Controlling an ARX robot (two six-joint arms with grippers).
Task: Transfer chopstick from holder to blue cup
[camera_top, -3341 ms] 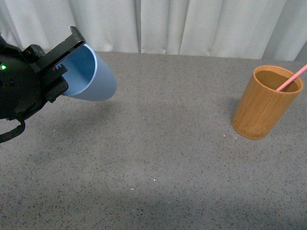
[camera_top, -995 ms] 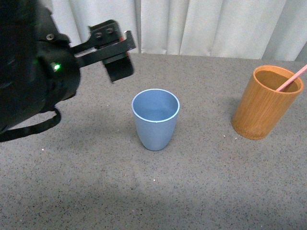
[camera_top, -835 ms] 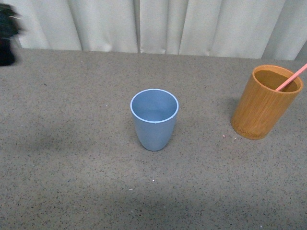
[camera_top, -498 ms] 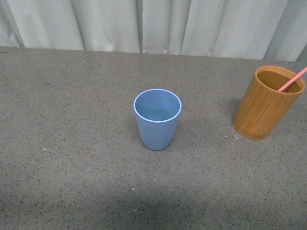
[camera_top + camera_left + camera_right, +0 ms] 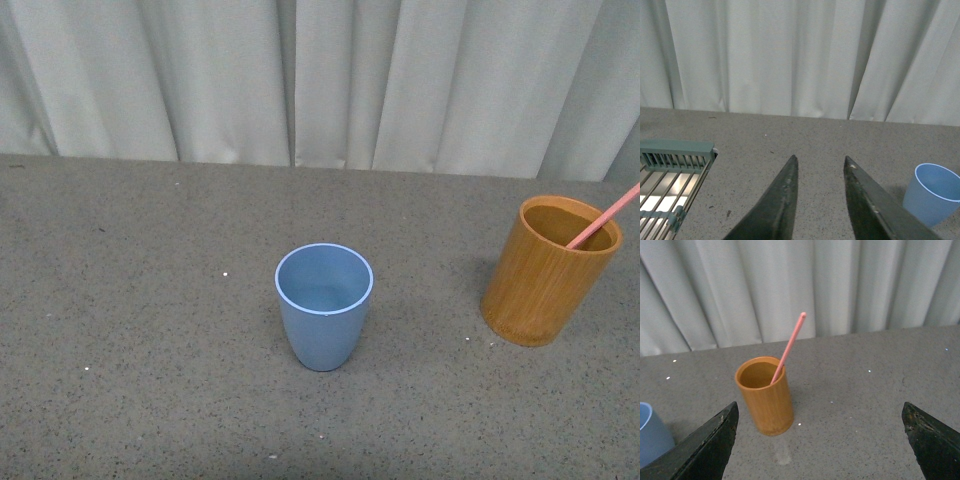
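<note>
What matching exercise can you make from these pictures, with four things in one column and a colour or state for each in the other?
Things:
1. chopstick
2. holder
3. blue cup
4. left hand

States:
A. upright and empty
B. open, holding nothing
C. pink, leaning, with its top end sticking out
D. orange-brown, with a stick inside

Pairs: 1-C, 2-D, 3-A, 4-B
</note>
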